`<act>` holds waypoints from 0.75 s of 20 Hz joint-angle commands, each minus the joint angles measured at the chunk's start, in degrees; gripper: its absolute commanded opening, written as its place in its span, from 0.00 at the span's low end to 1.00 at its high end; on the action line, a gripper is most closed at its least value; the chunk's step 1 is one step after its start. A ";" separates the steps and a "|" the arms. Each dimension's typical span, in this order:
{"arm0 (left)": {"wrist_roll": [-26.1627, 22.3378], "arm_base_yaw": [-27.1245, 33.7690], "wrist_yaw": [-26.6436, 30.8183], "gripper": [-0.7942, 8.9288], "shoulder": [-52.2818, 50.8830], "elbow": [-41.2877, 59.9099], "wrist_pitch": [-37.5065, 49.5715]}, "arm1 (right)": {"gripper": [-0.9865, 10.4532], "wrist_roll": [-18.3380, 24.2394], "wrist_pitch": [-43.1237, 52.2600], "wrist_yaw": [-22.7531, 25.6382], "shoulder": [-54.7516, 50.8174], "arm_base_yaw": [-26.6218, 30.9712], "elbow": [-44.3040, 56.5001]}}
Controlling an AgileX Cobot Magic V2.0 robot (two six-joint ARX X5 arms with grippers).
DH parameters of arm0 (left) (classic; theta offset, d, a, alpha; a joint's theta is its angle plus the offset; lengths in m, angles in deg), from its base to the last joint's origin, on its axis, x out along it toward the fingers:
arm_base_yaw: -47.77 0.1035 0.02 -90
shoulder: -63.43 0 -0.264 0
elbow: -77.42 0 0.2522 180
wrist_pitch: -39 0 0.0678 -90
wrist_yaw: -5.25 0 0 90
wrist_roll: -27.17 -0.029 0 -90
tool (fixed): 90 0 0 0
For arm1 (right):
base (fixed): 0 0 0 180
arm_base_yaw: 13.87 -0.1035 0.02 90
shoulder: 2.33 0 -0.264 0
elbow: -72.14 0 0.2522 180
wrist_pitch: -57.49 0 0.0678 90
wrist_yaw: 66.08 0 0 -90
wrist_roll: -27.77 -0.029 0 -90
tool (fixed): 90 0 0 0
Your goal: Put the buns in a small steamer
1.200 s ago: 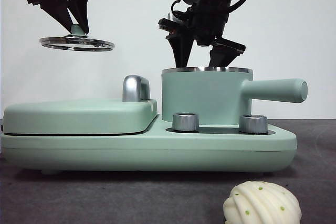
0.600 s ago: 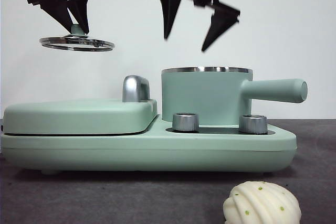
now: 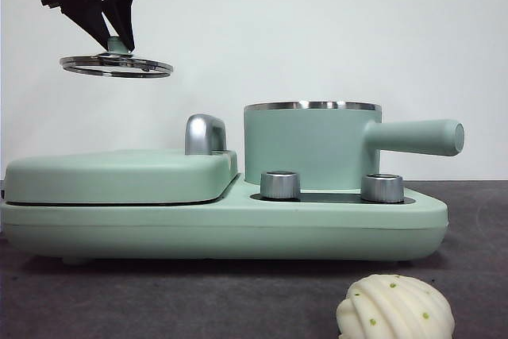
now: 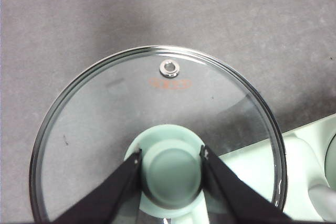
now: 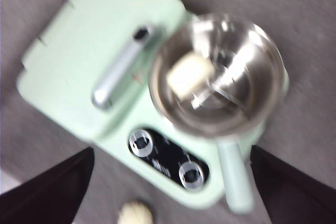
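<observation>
Left wrist view shows the left gripper point(image 4: 171, 169) pinching the green knob of the glass lid point(image 4: 157, 135); its orange print is unreadable. Right gripper point(image 5: 168, 192) is spread wide above the small steamer point(image 5: 218, 74), with the smooth bun point(image 5: 189, 74) inside.

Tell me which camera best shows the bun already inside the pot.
The right wrist view: it looks down into the open pot and shows the smooth bun lying inside, though blurred. The front view sees only the pot's outer wall, so the bun is hidden. The left wrist view shows the lid, not the bun.
</observation>
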 commanded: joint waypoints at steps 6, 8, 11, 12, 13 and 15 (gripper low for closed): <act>1.25 -0.42 -0.50 0.14 -0.13 -2.25 1.03 | 0.50 -9.35 7.54 4.59 -17.16 -13.38 28.79; 1.31 -0.76 -0.50 0.14 -0.13 -2.25 1.01 | 0.50 -13.57 11.21 6.27 -19.61 -17.11 36.92; 1.31 -1.57 -0.50 0.14 -0.13 -2.25 1.01 | 0.50 -17.31 16.46 6.64 -19.76 -20.33 46.05; 1.29 -2.01 -0.50 0.14 -0.13 -2.25 1.01 | 0.50 -17.84 19.80 6.58 -19.74 -21.31 49.59; 1.27 -2.32 -0.50 0.14 -0.13 -2.25 1.01 | 0.50 -18.84 23.12 6.60 -19.74 -22.16 52.81; 1.25 -2.73 -0.50 0.14 -0.13 -2.25 1.03 | 0.50 -20.76 28.09 6.58 -19.74 -22.67 58.51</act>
